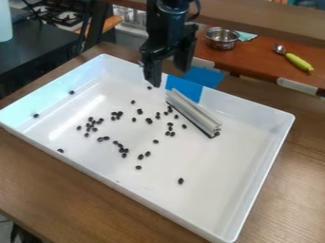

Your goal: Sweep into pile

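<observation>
Sweeping bar (194,112) lies inside the white tray (259,116), about one o'clock from the middle, slanting from eleven down toward five. Likely light to moderate for its length, stiff throughout; no bend expected under a push. Smooth flanks may slip if pinched off-centre. Best hold: across the narrow width, near mid-length, jaws square to the long axis, the dark lower edge (190,119) kept free to sweep. Gripped at one end, it would probably twist against the load.

Gripper (168,76) hangs at twelve o'clock by the far wall, jaws spread, nothing between them.

Bar looks like grooved metal, dull silver, squared, with slots cut in its end face. Dark beans (149,121): small, rounded, hard-looking; apt to roll or skip if struck fast, unlikely to crush under a gentle sweep. Most lie loosely from nine round to one o'clock about the centre; one stray (181,181) sits toward five.

Tray: glossy, plastic-looking, rounded corners, raised walls; beans should slide easily. Blue tape (184,88), flat and matte, on the far wall near the bar's upper end. Desk (70,192) beneath: brown, streaky wood grain.
</observation>
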Robot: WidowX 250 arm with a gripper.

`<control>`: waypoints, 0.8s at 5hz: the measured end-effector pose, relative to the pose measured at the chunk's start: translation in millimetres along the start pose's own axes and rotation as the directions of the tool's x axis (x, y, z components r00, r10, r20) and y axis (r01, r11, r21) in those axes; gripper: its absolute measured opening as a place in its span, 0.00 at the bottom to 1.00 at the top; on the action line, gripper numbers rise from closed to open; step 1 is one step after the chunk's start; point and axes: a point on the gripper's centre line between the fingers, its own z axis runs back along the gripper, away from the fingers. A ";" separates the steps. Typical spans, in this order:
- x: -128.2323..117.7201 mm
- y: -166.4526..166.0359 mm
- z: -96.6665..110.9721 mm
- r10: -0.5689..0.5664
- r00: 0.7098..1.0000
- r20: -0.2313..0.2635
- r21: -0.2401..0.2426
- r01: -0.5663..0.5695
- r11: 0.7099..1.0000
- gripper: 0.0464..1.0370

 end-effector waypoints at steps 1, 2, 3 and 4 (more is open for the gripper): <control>-4.3 3.8 -14.8 -0.004 1.000 -0.018 0.036 0.004 0.999 0.96; -12.7 4.7 -25.0 -0.009 0.998 -0.058 0.011 0.009 1.000 0.96; -7.9 0.3 -25.8 0.014 0.997 -0.074 -0.031 -0.016 0.999 0.96; -8.4 -6.2 -24.7 -0.003 0.996 -0.084 -0.064 -0.002 0.998 0.96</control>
